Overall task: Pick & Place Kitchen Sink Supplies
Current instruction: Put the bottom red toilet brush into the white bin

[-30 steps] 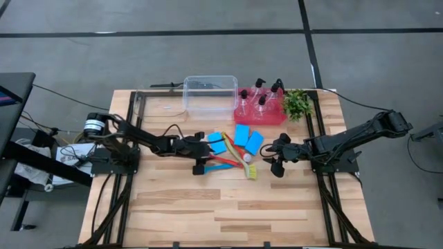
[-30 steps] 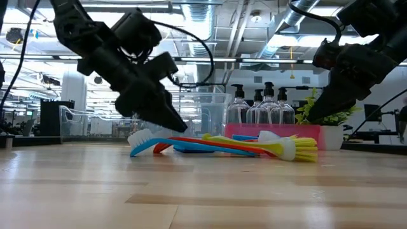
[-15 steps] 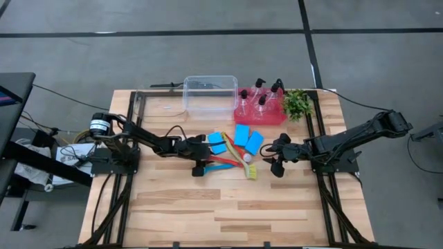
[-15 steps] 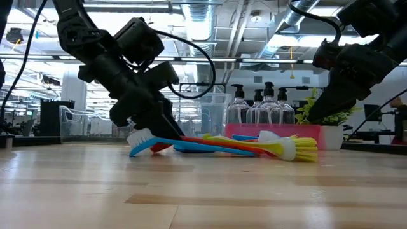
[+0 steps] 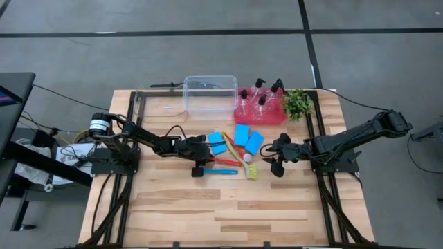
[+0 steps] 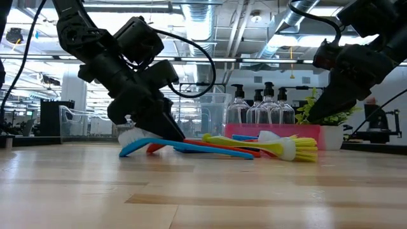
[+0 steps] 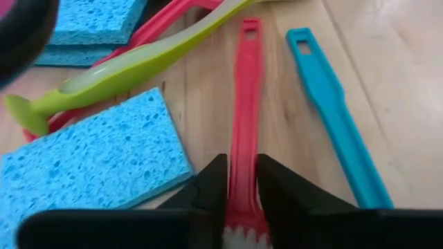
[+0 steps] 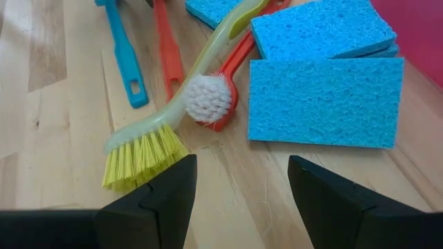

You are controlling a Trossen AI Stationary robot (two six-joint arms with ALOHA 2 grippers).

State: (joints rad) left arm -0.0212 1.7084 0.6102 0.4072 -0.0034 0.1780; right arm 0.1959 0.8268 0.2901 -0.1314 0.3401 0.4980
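The left gripper [image 5: 199, 164] sits low over the middle of the pale wooden table [image 5: 173, 207], its two dark fingers [image 7: 208, 190] clenched on the flat red plastic handle of a red brush [image 7: 243, 131], close to that brush's white bristles. Just beside it lies a blue brush [image 7: 332, 117], a thin flat strip of plastic with a small slot at the handle's end; in the low view its curved head rests on the wood under the gripper. A yellow-green brush [image 8: 173, 124] with a smooth translucent handle and stiff yellow bristles crosses over a second red brush [image 8: 208, 100], whose round head carries a tuft of white bristles. Four bright blue sponges [image 8: 325, 100], rectangular and coarsely porous, lie touching or overlapping one another just beyond the brushes. Farther back, four small clear bottles [image 5: 263, 97] with black pump tops stand upright in a red tray [image 5: 257, 116], with a clear plastic tub [image 5: 209, 95] beside it on one side and a small leafy green plant [image 5: 297, 104] on the other. The right gripper [image 5: 275, 158] hangs just beside the brush heads, its fingers spread wide and holding nothing.
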